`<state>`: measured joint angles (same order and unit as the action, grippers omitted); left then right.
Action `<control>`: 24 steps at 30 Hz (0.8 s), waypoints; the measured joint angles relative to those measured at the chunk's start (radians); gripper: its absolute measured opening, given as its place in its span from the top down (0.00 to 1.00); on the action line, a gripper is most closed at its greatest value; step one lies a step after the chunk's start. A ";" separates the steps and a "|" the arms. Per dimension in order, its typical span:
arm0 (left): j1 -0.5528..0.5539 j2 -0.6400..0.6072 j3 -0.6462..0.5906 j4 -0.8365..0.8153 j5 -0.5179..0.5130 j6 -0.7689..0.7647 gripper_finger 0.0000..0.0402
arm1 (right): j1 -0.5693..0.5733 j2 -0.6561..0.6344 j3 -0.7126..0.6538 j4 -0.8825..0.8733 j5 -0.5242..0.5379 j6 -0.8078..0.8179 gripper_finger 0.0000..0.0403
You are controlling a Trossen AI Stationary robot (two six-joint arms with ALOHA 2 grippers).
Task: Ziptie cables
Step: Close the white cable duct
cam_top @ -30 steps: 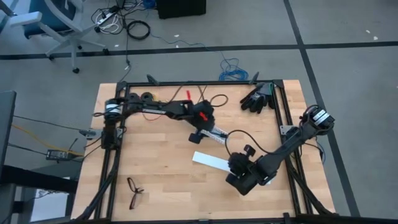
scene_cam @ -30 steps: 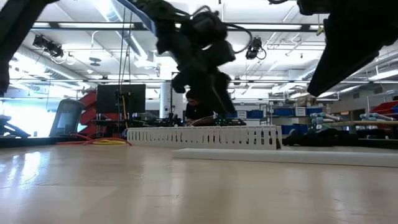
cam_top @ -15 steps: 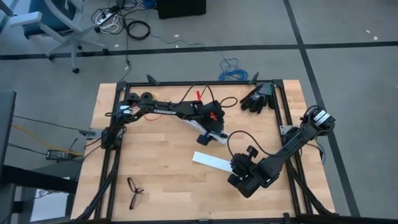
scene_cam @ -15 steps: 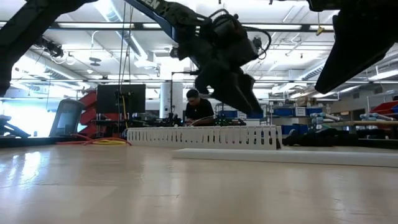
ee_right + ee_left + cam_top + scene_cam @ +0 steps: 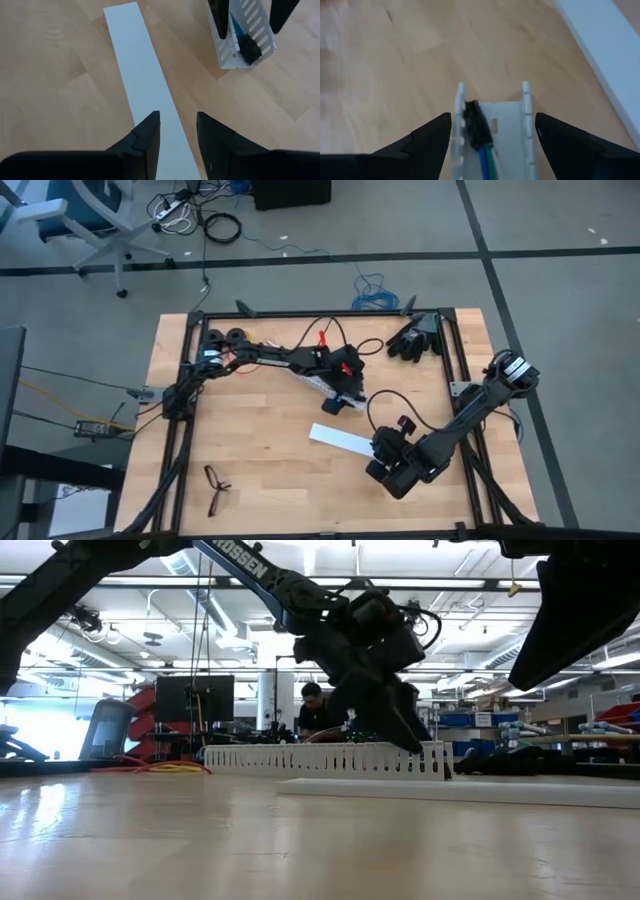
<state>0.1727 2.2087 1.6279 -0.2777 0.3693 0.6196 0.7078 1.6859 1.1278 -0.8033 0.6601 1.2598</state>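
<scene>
Left end effector [image 5: 335, 404] hovers with fingers spread wide either side of one white slotted rail [image 5: 492, 130] at mid-tabletop [image 5: 250, 450]; inside the rail lie the cables [image 5: 481, 145], blue and green wires ending in one black connector [image 5: 248, 48]. Right end effector [image 5: 176, 137], fingers partly apart and holding nothing, hangs above one flat white strip [image 5: 145, 85] right of centre.
</scene>
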 joint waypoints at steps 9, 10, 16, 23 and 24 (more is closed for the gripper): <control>0.011 0.008 0.002 -0.063 -0.003 -0.007 0.26 | 0.000 0.000 0.000 -0.002 0.001 -0.004 0.72; 0.010 0.011 0.001 -0.067 -0.004 -0.007 0.26 | 0.000 0.000 0.000 -0.002 0.001 -0.004 0.72; 0.016 0.012 0.001 -0.075 -0.004 -0.013 0.39 | -0.009 0.000 0.000 0.005 0.029 -0.005 0.72; 0.053 0.007 0.003 -0.122 -0.001 -0.071 0.46 | -0.058 0.000 0.000 0.038 0.028 -0.035 0.72; 0.060 0.003 0.003 -0.133 -0.001 -0.075 0.46 | -0.066 0.000 0.000 0.055 0.028 -0.058 0.72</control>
<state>0.2323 2.2113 1.6306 -0.4111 0.3679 0.5448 0.6418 1.6859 1.1282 -0.7488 0.6884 1.2021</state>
